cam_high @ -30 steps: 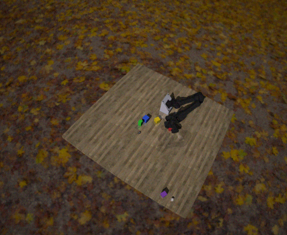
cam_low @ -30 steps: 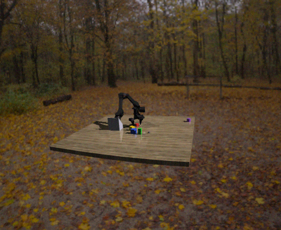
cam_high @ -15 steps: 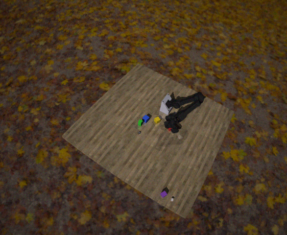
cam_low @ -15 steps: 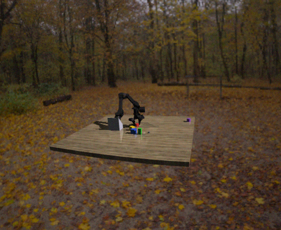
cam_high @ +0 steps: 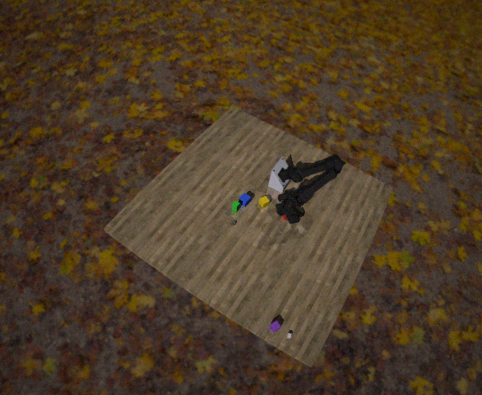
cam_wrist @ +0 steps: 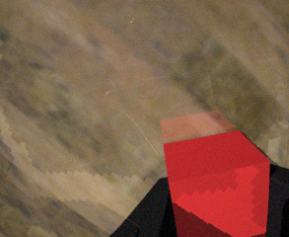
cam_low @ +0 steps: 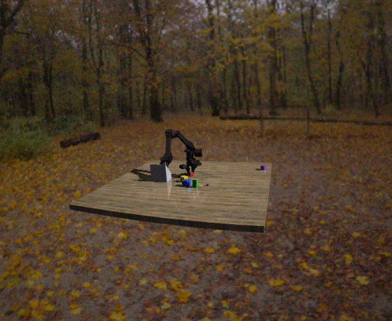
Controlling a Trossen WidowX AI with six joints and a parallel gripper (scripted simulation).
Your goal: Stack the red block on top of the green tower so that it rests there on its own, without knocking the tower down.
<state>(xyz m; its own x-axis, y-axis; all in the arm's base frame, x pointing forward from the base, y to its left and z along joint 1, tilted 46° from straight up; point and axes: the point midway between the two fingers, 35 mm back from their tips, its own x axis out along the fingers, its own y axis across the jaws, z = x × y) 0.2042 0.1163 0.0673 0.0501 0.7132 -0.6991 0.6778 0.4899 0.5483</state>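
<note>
While clamped on red block [cam_wrist: 217,192], claw [cam_wrist: 219,224] tips cropped, green tower [cam_high: 235,207] tiny, blurred.

Dim autumn forest [cam_low: 196,58]; yellow leaves [cam_high: 105,85] cover the ground around a wooden platform [cam_low: 223,203].

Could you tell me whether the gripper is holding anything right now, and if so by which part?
The gripper is shut on the red block, fingers on its two opposite side faces.

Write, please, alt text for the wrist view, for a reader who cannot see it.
A red block fills the lower right of the picture, gripped in the robot's dark hand. Behind it, a wooden plank surface covers the rest of the view.
</note>
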